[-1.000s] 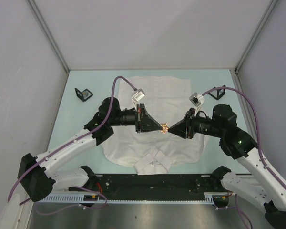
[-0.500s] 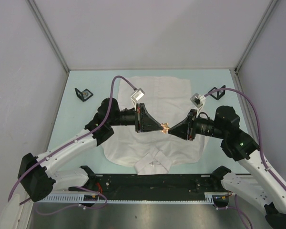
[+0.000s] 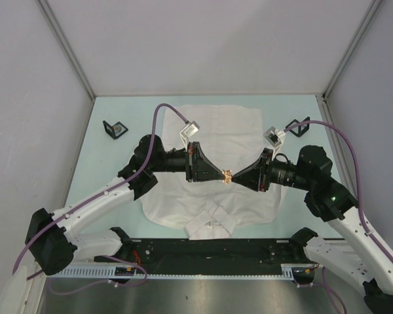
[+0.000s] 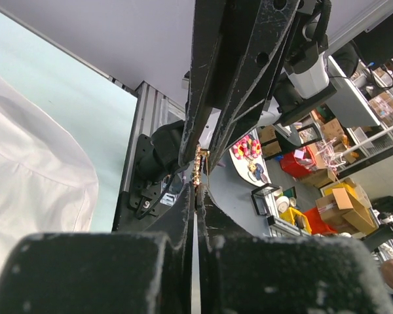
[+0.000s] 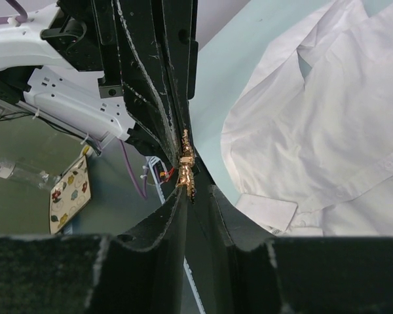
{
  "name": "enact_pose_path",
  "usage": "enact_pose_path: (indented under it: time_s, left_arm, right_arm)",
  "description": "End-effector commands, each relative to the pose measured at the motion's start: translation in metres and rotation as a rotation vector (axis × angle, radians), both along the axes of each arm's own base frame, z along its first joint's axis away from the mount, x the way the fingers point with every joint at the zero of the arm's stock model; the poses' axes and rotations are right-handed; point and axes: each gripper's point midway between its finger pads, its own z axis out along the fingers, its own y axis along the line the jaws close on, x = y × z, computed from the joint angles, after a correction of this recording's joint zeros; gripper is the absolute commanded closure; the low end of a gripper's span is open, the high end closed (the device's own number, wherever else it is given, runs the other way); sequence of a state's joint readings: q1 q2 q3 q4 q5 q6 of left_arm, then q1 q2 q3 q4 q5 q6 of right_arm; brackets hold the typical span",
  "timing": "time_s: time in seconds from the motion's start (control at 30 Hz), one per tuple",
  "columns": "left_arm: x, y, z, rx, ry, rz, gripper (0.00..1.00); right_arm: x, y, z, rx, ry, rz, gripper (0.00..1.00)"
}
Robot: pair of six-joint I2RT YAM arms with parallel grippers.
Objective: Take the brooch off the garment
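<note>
The garment [image 3: 216, 131], a white shirt, lies flat on the pale green table with its collar toward the arms; it also shows in the wrist views [image 4: 33, 176] [image 5: 327, 118]. The brooch [image 3: 226, 176], small and gold, hangs above the shirt's middle between two gripper tips that meet head on. My left gripper [image 3: 221, 175] is shut, with the brooch [image 4: 198, 167] pinched at its very tip. My right gripper [image 5: 198, 191] has its jaws a little apart. The brooch [image 5: 185, 163] rests against its left finger, its lower end between the tips.
A small black stand [image 3: 116, 129] sits at the back left of the table and another [image 3: 300, 127] at the back right. A black base plate and slotted rail [image 3: 203, 271] run along the near edge. Grey walls enclose the table on three sides.
The right arm's wrist and elbow have drifted slightly right. Both grippers stay tip to tip at the brooch, which has hardly moved. The left arm is almost still.
</note>
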State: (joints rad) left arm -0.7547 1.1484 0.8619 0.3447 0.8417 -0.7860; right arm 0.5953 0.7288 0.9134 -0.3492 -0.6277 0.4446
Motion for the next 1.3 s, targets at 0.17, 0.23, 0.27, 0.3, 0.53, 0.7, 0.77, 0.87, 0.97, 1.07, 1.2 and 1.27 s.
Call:
enact_pose_path:
  time_s: [0.17,0.23,0.27,0.3,0.53,0.7,0.77,0.87,0.97,1.07,1.2,1.27]
  left_arm:
    - [-0.005,-0.005,0.006,-0.046,0.0,-0.039,1.0]
    - [-0.005,-0.006,0.007,-0.053,0.0,-0.044,1.0]
    - [-0.005,-0.006,0.007,-0.055,0.004,-0.046,1.0]
    - [-0.005,-0.007,0.009,-0.058,0.002,-0.048,1.0]
    - [-0.002,-0.011,0.011,-0.058,0.009,-0.056,1.0]
    - [0.018,-0.002,-0.001,0.032,0.009,0.018,0.6]
    - [0.037,0.016,-0.008,0.07,0.015,0.107,0.47]
    - [0.072,0.045,-0.027,0.168,0.017,0.266,0.4]
    - [0.089,0.063,-0.028,0.225,-0.062,0.377,0.35]
    - [0.092,0.06,-0.028,0.226,-0.08,0.356,0.34]
    - [0.095,0.052,-0.047,0.25,-0.051,0.307,0.26]
    - [0.096,0.051,-0.058,0.274,-0.047,0.288,0.26]
  right_arm:
    - [-0.005,0.003,0.013,0.043,-0.023,0.03,0.82]
    - [-0.005,0.002,0.013,0.044,-0.026,0.031,0.83]
    - [-0.006,0.002,0.013,0.044,-0.027,0.034,0.84]
    - [-0.006,0.002,0.014,0.047,-0.029,0.035,0.86]
    - [-0.004,0.003,0.013,0.05,-0.022,0.03,1.0]
    - [0.028,-0.009,0.004,0.007,-0.023,-0.16,1.0]
    - [0.041,-0.016,-0.005,-0.029,-0.013,-0.226,1.0]
    - [0.079,-0.034,-0.023,-0.104,0.031,-0.394,1.0]
    - [0.124,-0.061,-0.042,-0.234,0.06,-0.609,1.0]
    - [0.182,-0.111,-0.062,-0.422,0.064,-0.956,1.0]
    - [0.239,-0.146,-0.096,-0.655,0.098,-1.154,1.0]
    - [0.264,-0.167,-0.125,-0.822,0.123,-1.246,1.0]
